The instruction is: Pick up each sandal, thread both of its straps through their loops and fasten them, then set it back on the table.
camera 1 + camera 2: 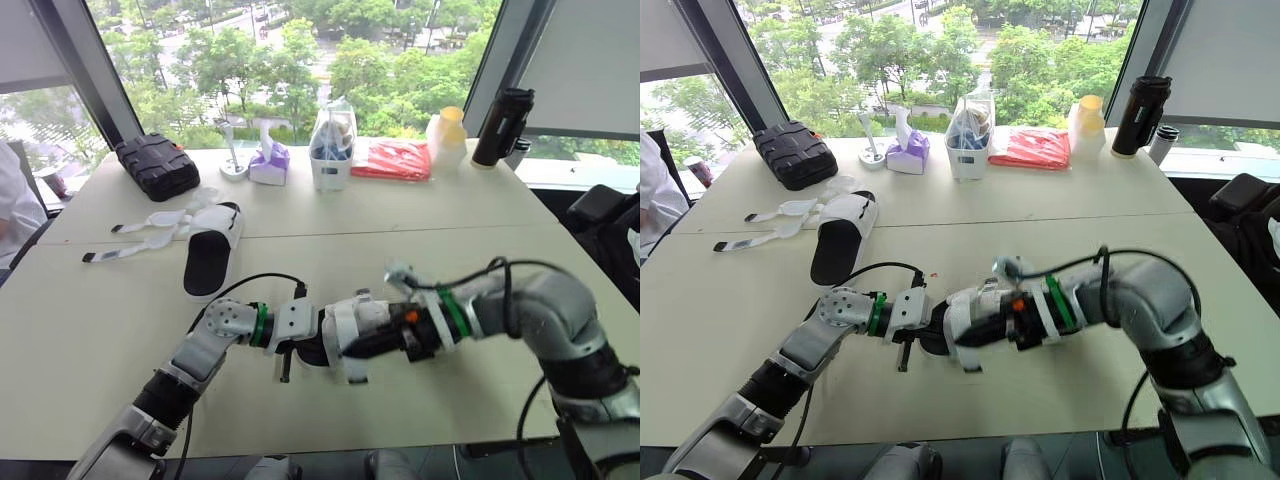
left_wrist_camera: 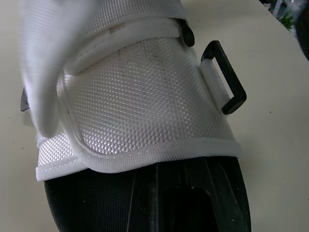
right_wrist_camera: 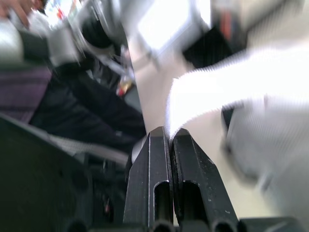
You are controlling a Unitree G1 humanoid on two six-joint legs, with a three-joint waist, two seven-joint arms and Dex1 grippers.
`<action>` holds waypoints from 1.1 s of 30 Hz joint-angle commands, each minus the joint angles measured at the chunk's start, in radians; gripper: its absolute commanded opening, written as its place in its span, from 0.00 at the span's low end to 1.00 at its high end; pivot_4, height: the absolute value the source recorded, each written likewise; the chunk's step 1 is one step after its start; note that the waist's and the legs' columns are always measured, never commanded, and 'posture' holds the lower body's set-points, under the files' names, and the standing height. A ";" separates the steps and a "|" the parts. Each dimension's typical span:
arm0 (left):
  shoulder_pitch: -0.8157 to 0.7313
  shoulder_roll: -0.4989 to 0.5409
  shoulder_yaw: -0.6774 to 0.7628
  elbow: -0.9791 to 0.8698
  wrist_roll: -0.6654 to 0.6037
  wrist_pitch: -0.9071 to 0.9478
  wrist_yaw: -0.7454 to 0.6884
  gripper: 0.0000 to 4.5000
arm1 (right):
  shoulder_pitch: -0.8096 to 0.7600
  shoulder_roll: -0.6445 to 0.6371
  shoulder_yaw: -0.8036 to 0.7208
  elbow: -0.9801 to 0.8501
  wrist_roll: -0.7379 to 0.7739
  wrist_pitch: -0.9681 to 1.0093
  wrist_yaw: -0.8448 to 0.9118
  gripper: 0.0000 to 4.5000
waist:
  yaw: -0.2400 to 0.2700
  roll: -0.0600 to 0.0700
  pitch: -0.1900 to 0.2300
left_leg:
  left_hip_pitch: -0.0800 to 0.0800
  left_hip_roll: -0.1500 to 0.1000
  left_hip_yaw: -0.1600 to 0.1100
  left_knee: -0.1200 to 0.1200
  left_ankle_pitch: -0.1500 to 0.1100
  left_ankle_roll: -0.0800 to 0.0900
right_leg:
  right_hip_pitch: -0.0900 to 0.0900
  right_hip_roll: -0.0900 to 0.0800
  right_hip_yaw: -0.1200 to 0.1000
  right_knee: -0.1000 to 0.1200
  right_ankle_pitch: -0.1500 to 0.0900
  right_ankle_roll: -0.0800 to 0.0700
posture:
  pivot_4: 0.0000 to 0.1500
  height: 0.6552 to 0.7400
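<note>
Nearest, right gripper (image 3: 170, 132) pinches a strap (image 3: 217, 92) of the sandal (image 1: 356, 320); left gripper (image 1: 303, 350), at its nine o'clock, rests shut against the sandal (image 2: 87, 203).

Black case (image 1: 157, 165), red packet (image 1: 392, 160), black flask (image 1: 503, 127) — all sit well apart.

White weave on black, over a cream table (image 1: 420, 240).
The held sandal (image 2: 145, 106) had a white upper in a fine woven grid, a black sole and a black loop (image 2: 227, 79). Its strap (image 3: 231, 82) was white and the right gripper (image 3: 170, 133) black. The second sandal (image 1: 212, 250) was white with a black footbed. The case (image 1: 157, 165) was black and ribbed, the tissue pack (image 1: 268, 162) purple, the packet (image 1: 392, 160) red.
</note>
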 commanded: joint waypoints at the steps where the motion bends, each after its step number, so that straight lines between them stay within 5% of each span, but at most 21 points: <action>1: 0.048 0.011 -0.081 0.087 0.087 0.033 -0.011 0.00 | -0.079 0.039 0.002 0.096 -0.010 -0.017 0.001 0.01 | 0.000 0.000 0.000 | 0.000 0.000 0.000 0.000 0.000 0.000 | 0.000 0.000 0.000 0.000 0.000 0.000 | 1.00 1.00; 11: 0.057 0.012 -0.079 0.074 0.088 0.038 -0.002 0.00 | -0.150 0.043 0.143 0.278 -0.135 -0.150 0.112 0.01 | 0.000 0.000 0.000 | 0.000 -0.001 0.000 0.000 0.000 0.000 | 0.000 0.000 0.000 0.000 0.000 0.000 | 1.00 1.00; 33: 0.053 0.012 -0.078 0.074 0.090 0.033 0.003 0.00 | -0.126 0.011 0.167 0.264 -0.145 -0.094 0.170 0.01 | 0.000 0.000 0.000 | 0.000 -0.001 0.000 0.000 0.000 0.000 | 0.000 0.000 0.000 0.000 0.000 0.000 | 1.00 1.00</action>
